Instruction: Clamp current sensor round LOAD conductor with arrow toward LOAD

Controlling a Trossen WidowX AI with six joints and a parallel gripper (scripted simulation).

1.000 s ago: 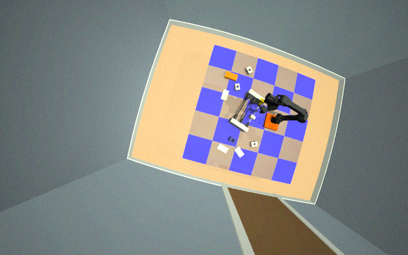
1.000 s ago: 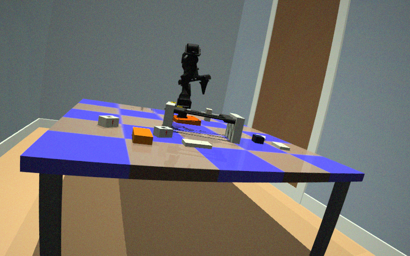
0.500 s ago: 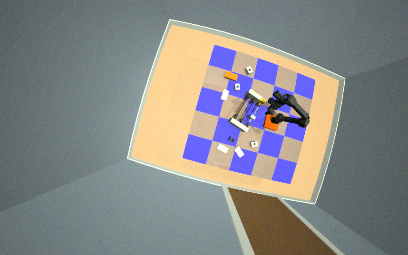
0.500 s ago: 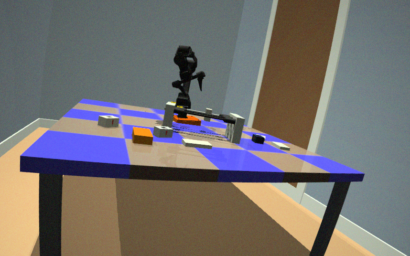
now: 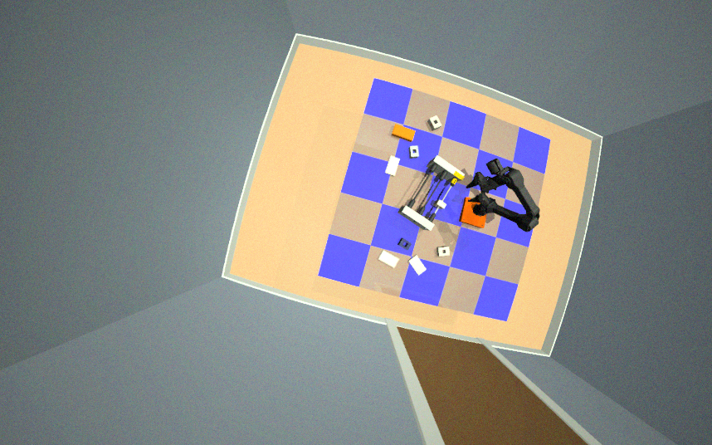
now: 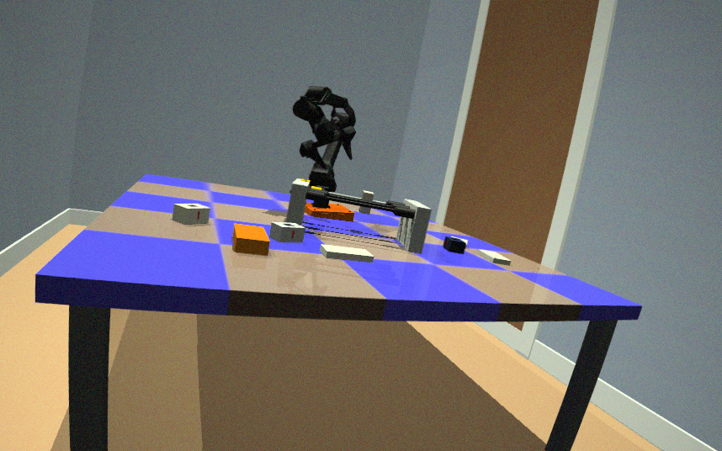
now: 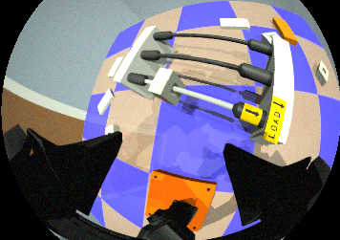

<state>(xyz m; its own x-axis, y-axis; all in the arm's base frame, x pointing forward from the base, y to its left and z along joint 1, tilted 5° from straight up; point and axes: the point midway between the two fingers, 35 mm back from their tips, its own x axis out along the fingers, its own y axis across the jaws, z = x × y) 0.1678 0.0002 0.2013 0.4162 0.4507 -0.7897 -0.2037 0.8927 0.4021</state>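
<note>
The white current sensor (image 5: 441,203) (image 6: 366,201) (image 7: 164,83) sits around the pale LOAD conductor (image 5: 446,193) (image 7: 205,98), nearer the end away from the yellow LOAD marker (image 5: 458,175) (image 7: 275,120). Its jaws look together, but I cannot tell whether the latch is caught. Its arrow is not visible. A yellow tag (image 5: 454,181) (image 7: 250,114) with an arrow is on the conductor's LOAD end. My gripper (image 5: 469,193) (image 6: 337,162) (image 7: 174,144) is open and empty, apart from the sensor, over the base side of the rack.
Two dark cables (image 7: 210,37) (image 7: 201,59) run beside the conductor between the white end posts (image 5: 417,218) (image 6: 418,226). The orange base plate (image 5: 473,212) (image 7: 181,194) is close by. An orange block (image 5: 402,132) (image 6: 251,239), white blocks (image 5: 434,122) (image 5: 443,251), flat white plates (image 5: 388,258) (image 5: 392,165) and a black block (image 5: 404,242) (image 6: 453,244) lie around.
</note>
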